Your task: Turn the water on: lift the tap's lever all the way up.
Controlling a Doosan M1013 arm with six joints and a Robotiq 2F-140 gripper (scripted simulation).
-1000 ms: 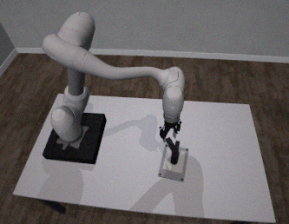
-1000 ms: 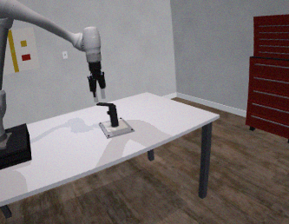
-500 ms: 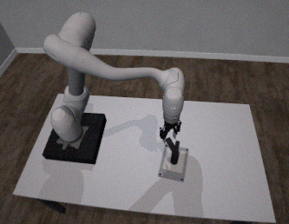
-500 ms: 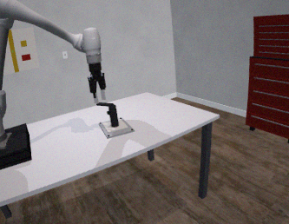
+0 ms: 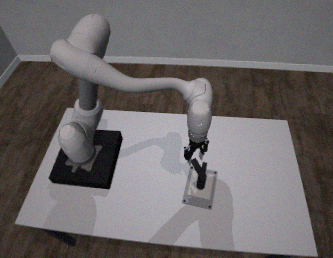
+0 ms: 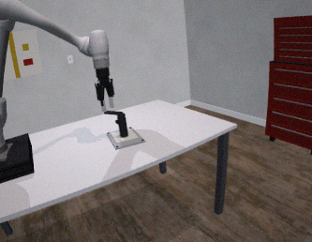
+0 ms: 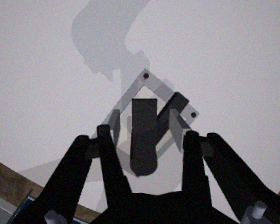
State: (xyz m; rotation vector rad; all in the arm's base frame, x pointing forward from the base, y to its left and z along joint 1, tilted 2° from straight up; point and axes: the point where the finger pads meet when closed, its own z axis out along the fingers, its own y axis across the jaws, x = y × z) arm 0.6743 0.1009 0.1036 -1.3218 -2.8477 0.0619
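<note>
The dark tap (image 5: 200,176) stands on a small grey baseplate (image 5: 199,192) on the white table. Its lever (image 6: 112,113) sticks out roughly level from the top of the post toward the arm's side. My gripper (image 6: 106,106) hangs fingers-down just above the lever's free end, apart from it. The fingers stand partly open with nothing between them. In the wrist view the lever (image 7: 144,136) lies below and between the two black fingers of my gripper (image 7: 144,118), with the baseplate (image 7: 153,106) behind it.
The arm's black base block (image 5: 86,158) sits at the table's left end. A red tool cabinet (image 6: 294,82) stands on the floor far to the right. The table's front edge (image 6: 135,171) is near the baseplate.
</note>
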